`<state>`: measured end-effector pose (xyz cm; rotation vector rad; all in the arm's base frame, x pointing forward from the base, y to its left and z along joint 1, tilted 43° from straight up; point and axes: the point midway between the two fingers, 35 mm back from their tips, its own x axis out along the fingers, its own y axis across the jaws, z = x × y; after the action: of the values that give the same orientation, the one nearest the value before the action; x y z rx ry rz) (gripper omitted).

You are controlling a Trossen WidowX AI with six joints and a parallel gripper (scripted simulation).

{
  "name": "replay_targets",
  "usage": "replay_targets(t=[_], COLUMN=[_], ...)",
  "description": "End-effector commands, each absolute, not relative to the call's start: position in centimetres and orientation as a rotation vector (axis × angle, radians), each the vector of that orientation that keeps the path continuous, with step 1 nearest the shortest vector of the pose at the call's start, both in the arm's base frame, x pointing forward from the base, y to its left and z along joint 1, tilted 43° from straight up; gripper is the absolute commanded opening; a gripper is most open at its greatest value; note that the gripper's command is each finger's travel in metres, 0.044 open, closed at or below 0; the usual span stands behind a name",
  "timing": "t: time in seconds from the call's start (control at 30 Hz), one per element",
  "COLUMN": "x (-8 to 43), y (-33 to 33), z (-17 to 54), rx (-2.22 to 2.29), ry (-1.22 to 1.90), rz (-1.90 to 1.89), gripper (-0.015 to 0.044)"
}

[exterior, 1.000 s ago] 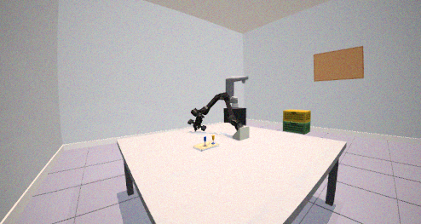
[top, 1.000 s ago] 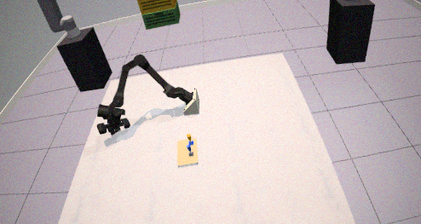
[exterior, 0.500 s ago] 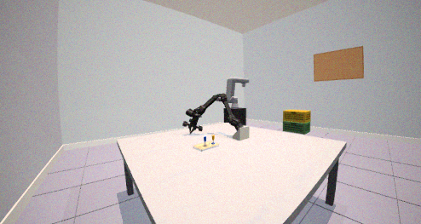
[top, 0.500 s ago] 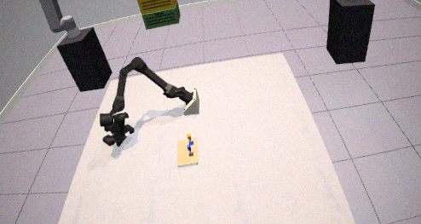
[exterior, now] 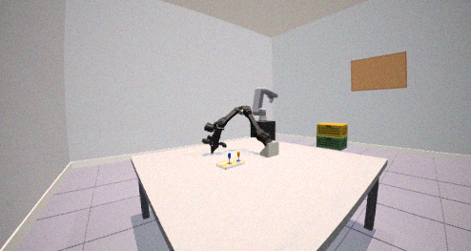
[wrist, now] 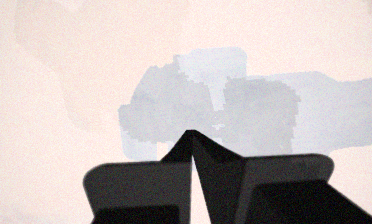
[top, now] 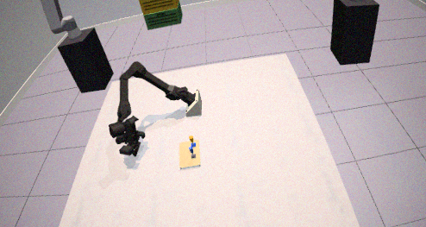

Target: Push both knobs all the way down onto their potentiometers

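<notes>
Two knobs are seen on the circuit board: an orange knob at the far end and a blue knob nearer the middle, both raised on thin shafts, so neither is judged pressed down yet. The board lies flat on the table, roughly mid-table, in front of the arm's base block.

The gripper is held off to the board's side, well apart from it, low over the table. Its fingers are pinched together w/ nothing between them; only bare table and the arm's shadow are shown in the wrist view.

Step in hand, as judged: approach to the first knob.

How it should be done:
- Fingers can be kept closed, so a blunt tip is presented for pushing.
- The tip should be raised above knob height before being carried across, so shafts aren't knocked sideways.
- Tip to be centred directly over one knob, approx. vertical.
- Push to be made straight down along the shaft, slowly; side load is to be avoided, since the pot could be snapped from the board.
- Pressing to be stopped once the knob is seated.
</notes>
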<state>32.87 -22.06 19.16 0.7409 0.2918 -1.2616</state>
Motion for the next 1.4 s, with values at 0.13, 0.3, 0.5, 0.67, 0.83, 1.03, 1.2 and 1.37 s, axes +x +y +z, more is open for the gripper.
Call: replay_targets(t=[0.13,0.3,0.5,0.67,0.83,1.03,1.2,1.37], x=[35.1,35.9,36.4,36.4,36.3,35.8,35.0,33.9], y=[-17.3,-14.2,-10.7,-9.2,-6.6,-2.9,0.0,2.8], z=[16.5,14.9,13.2,12.6,11.5,10.0,8.9,8.1], rx=[0.625,0.532,0.400,0.318,0.209,0.052,-0.087,-0.234], ry=[0.515,0.652,0.805,0.877,0.979,1.112,1.212,1.301], rz=[-1.169,-1.110,-1.032,-0.983,-0.919,-0.832,-0.759,-0.687], gripper=[0.0000,0.0000,0.0000,0.0000,0.0000,0.0000,0.0000,0.0000])
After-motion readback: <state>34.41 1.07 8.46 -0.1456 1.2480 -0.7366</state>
